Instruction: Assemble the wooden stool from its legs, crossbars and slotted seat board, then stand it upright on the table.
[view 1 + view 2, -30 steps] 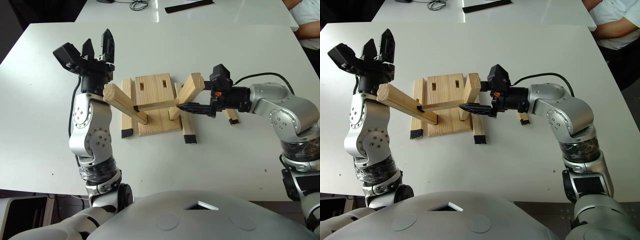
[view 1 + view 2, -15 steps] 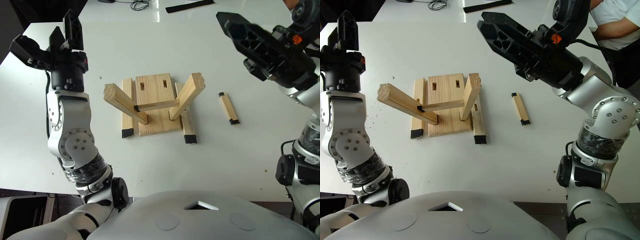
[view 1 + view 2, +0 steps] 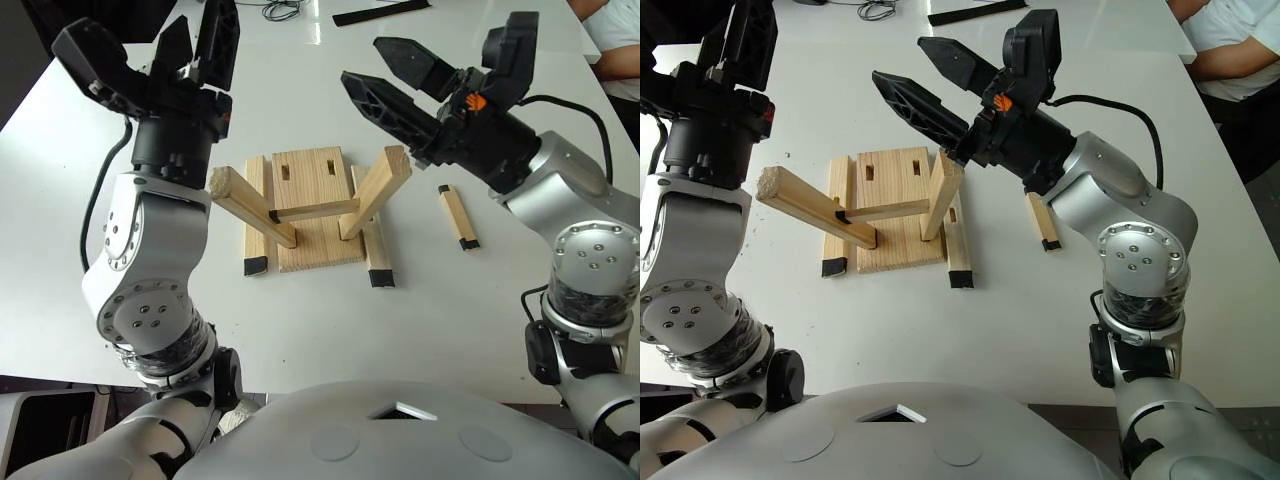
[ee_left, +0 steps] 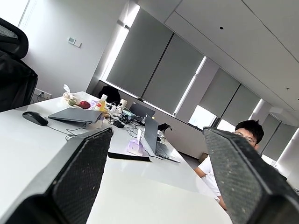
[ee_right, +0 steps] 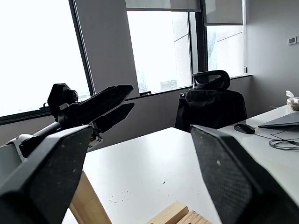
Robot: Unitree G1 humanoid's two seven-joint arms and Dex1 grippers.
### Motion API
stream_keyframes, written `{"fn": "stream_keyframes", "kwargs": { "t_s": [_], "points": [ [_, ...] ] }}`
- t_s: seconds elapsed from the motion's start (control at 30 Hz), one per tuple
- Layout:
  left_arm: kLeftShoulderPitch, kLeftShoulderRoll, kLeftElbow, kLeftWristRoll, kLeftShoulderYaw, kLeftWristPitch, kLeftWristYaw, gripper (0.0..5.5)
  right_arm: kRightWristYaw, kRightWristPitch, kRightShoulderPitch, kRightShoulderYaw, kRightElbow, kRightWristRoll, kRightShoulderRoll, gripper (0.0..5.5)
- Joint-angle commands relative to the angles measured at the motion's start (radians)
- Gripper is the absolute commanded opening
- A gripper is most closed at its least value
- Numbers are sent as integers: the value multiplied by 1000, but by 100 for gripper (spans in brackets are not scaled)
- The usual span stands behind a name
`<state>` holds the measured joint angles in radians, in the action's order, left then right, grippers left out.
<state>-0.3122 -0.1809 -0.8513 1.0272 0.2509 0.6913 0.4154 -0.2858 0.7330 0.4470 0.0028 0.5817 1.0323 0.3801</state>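
I see both jaws open and empty above the part-built stool (image 3: 305,205) on the tabletop (image 3: 450,320), with the loose crossbar (image 3: 458,217) on the right jaws' side. My right wrist view faces the left jaws. Both have swung inward.

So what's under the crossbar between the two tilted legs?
The seat board lies flat beneath the crossbar, two empty slots showing beyond it. How the tilted legs meet the board is covered.
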Motion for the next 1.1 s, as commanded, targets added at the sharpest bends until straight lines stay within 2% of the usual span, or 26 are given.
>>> {"fn": "stream_keyframes", "kwargs": {
  "t_s": [0.03, 0.2, 0.33, 0.47, 0.63, 0.83, 0.93, 1.03, 1.1],
  "points": [
    [-186, -68, 29, 68, 22, -4, 44, 356, 38, -45, 48, -3, 20, -42, -45, 386],
    [-321, -141, 38, 231, 32, -12, 101, 356, 125, -81, 197, -115, 16, 56, -86, 386],
    [-205, -262, -27, 461, 21, 0, 212, 356, 185, -68, 154, -121, 89, 92, -74, 386],
    [-118, -393, -25, 636, 46, -25, 218, 356, 238, -63, 79, -92, 150, 71, -68, 386],
    [-14, -487, 25, 619, 40, -17, 75, 356, 268, -71, 23, -32, 180, -20, -69, 386],
    [-25, -593, 49, 648, 121, -65, -58, 356, 335, -88, 145, -111, 169, 73, -67, 386],
    [-43, -626, 62, 712, 152, -101, -72, 356, 358, -89, 158, -125, 177, 113, -57, 386],
    [50, -638, 22, 700, 115, -88, -85, 356, 351, -61, 75, -76, 171, 91, -50, 386],
    [147, -634, 5, 635, 35, -50, -56, 356, 385, -27, -13, -3, 113, 17, -65, 386]
  ]
}}
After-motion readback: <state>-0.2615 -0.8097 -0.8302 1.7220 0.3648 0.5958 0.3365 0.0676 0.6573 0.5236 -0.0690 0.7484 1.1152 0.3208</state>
